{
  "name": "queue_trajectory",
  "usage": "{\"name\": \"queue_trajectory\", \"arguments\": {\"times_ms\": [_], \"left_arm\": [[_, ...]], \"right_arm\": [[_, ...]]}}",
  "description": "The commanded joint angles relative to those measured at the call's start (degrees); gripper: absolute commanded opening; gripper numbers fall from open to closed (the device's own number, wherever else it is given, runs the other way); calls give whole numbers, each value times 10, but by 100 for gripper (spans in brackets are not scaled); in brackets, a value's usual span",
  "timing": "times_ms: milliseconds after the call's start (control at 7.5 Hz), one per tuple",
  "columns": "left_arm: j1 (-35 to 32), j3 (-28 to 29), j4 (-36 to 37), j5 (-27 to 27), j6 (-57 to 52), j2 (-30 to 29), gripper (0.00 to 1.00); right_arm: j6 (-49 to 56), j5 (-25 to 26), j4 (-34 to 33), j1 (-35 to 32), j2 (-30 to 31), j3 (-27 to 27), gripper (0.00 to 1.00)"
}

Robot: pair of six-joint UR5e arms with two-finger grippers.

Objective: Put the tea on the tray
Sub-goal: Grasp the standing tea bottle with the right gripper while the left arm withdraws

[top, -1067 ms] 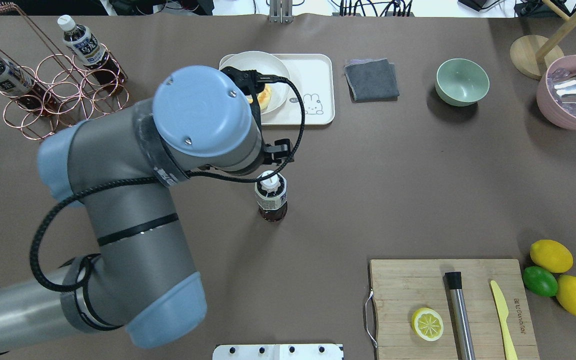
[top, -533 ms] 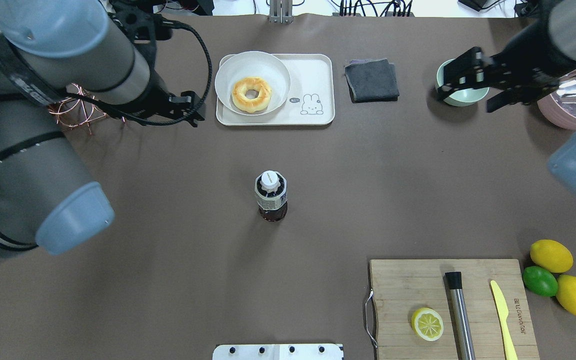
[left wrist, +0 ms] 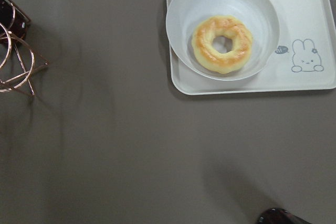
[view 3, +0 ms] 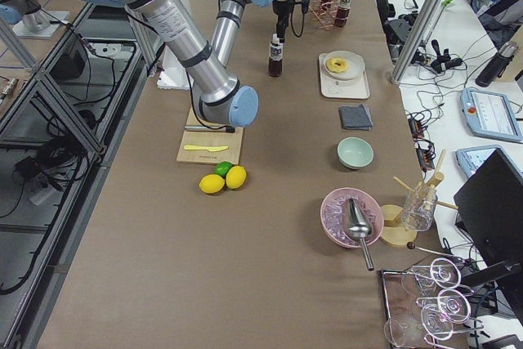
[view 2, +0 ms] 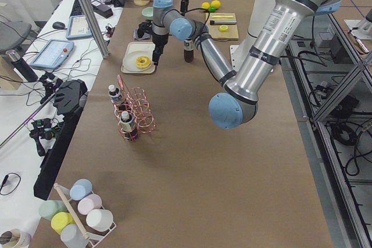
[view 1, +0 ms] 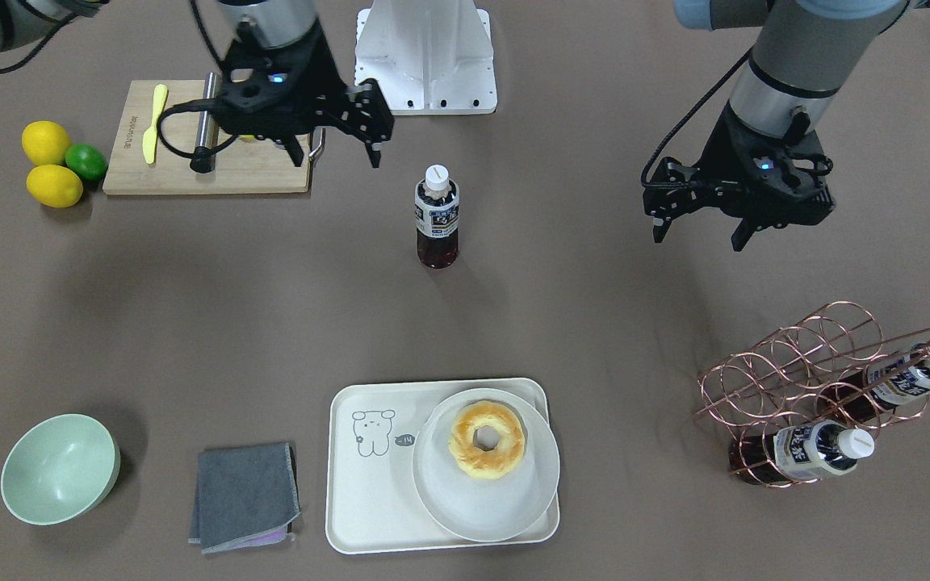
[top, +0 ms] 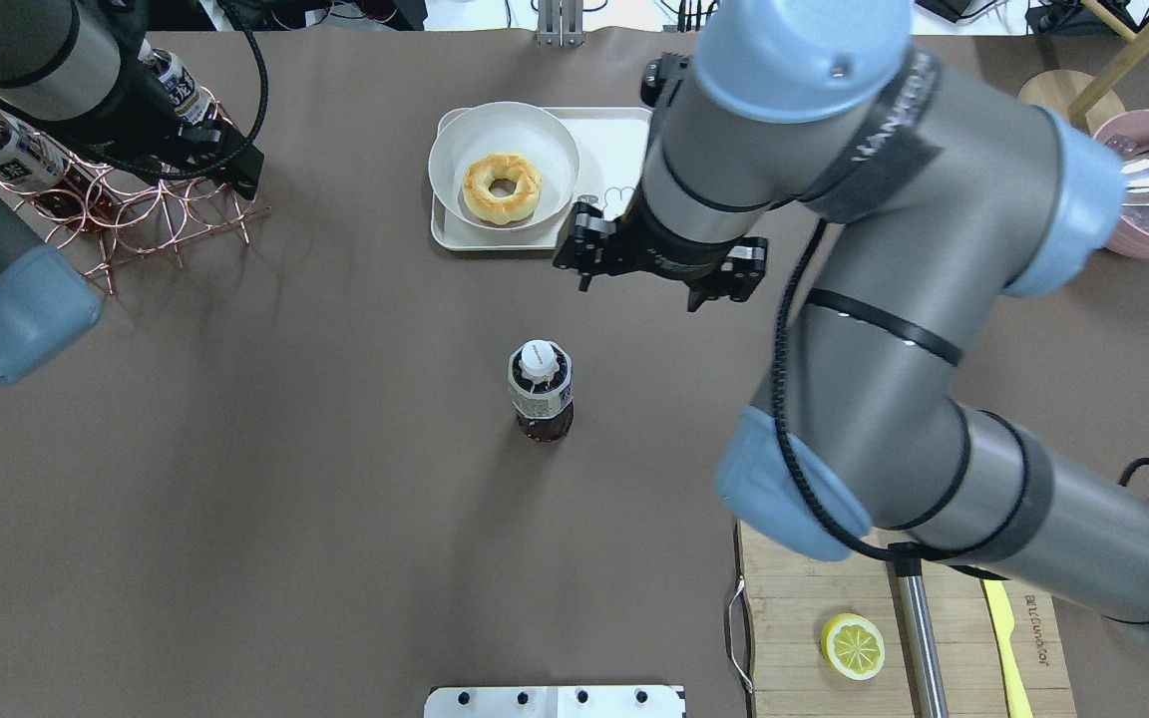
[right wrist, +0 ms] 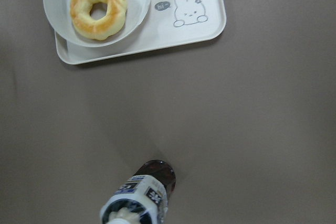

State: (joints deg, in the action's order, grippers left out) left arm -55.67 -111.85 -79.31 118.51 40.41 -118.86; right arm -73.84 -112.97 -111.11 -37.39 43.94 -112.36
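The tea (top: 540, 389) is a small bottle of dark liquid with a white cap, upright on the brown table; it also shows in the front view (view 1: 437, 218) and at the bottom of the right wrist view (right wrist: 139, 198). The cream tray (top: 599, 140) lies behind it and carries a white bowl with a donut (top: 502, 186). My right gripper (top: 654, 279) is open and empty, in the air between tea and tray, apart from both. My left gripper (view 1: 699, 230) is open and empty, off beside the copper rack (top: 136, 209).
The rack holds two alike bottles (view 1: 824, 452). A grey cloth (view 1: 245, 496) and a green bowl (view 1: 60, 468) lie beside the tray. A wooden cutting board (top: 804, 598) bears a lemon half (top: 852, 646), a steel rod and a yellow knife. Lemons and a lime (view 1: 53, 165) lie past it.
My left gripper has left the tea's cap and drawn back to the rack. My right arm has swung in from the far right to above the table's middle. The tea has not moved.
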Motion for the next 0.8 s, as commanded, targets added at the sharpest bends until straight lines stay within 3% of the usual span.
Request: {"name": "queue_trajectory", "arguments": {"times_ms": [0,267,533,667], "left_arm": [[-16,19,-1,6,-34,3,95],[-17,20,-1,6,-34,2,95],[-17,30,-9,6,-33,-1,95],[-17,35,-15,6,-33,-1,95]], "right_arm": [[26,44,-17,53,-64,74,100],[29,46,28,64,-66,115,98],[27,40,56,75,-61,126,78],[22,41,56,78,-61,128,62]]}}
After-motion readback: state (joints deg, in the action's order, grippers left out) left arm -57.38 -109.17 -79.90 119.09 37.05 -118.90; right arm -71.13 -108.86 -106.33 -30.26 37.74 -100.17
